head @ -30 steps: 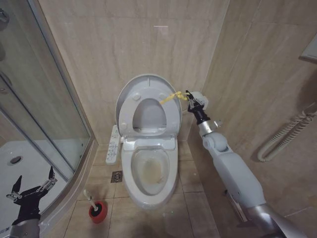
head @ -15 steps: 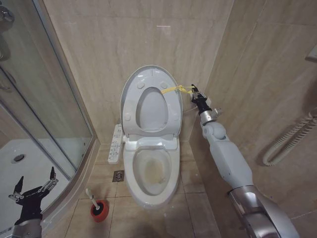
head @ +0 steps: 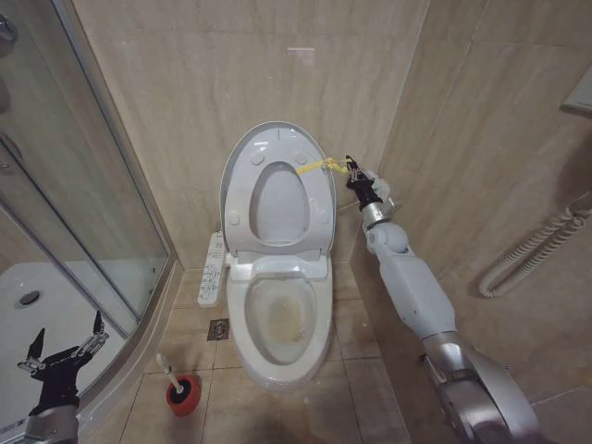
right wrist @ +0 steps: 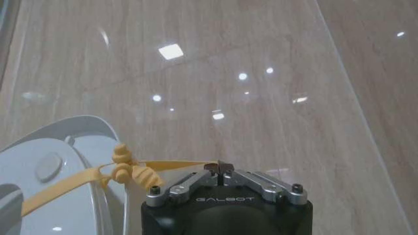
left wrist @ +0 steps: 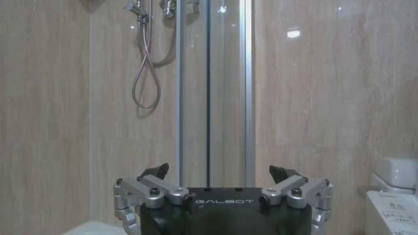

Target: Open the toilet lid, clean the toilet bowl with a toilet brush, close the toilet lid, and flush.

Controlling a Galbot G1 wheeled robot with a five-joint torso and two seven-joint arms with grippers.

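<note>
Clearly "GALBOT" on right gripper (right wrist: 222, 169), strap (right wrist: 72, 178) pinched

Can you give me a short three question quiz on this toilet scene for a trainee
1. True or false: the toilet lid stands raised against the wall.
2. What is the right gripper shut on? A) the toilet brush B) the yellow strap C) the button panel
3. Fill in: the left gripper waits open beside the shower ____.

Key: 1 true. 2 B. 3 enclosure; the brush sits untouched in its red holder on the floor.
</note>
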